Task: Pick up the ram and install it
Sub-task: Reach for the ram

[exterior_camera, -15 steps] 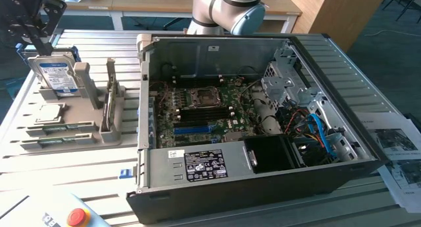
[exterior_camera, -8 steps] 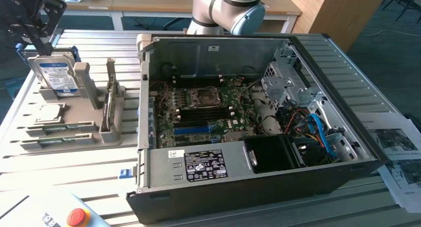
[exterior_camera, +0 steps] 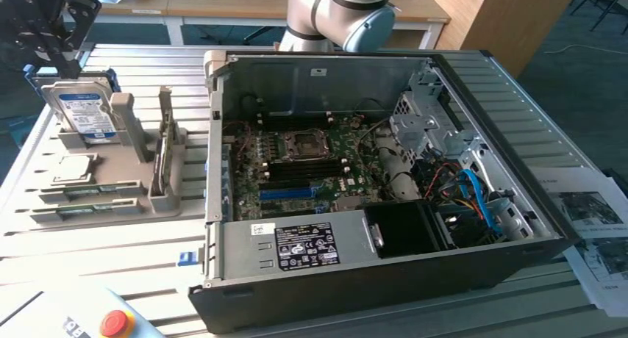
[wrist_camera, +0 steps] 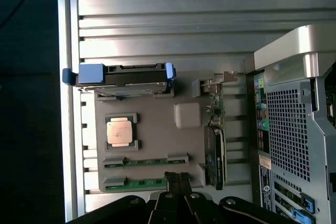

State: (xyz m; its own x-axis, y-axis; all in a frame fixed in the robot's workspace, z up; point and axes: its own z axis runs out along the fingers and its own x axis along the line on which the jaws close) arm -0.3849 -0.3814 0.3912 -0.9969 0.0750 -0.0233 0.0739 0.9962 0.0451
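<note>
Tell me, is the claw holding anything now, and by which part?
Nothing is held. The claw is shut and empty; both ram sticks lie in their holder.

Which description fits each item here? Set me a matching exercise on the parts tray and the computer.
Items:
1. hard drive
2. processor
3. ram sticks
4. computer case

Descriptions:
A. thin and green, held in the grey tray
B. open, with the motherboard exposed
C. standing upright
D. lying flat, a silver square

Pairs: 1-C, 2-D, 3-A, 4-B
</note>
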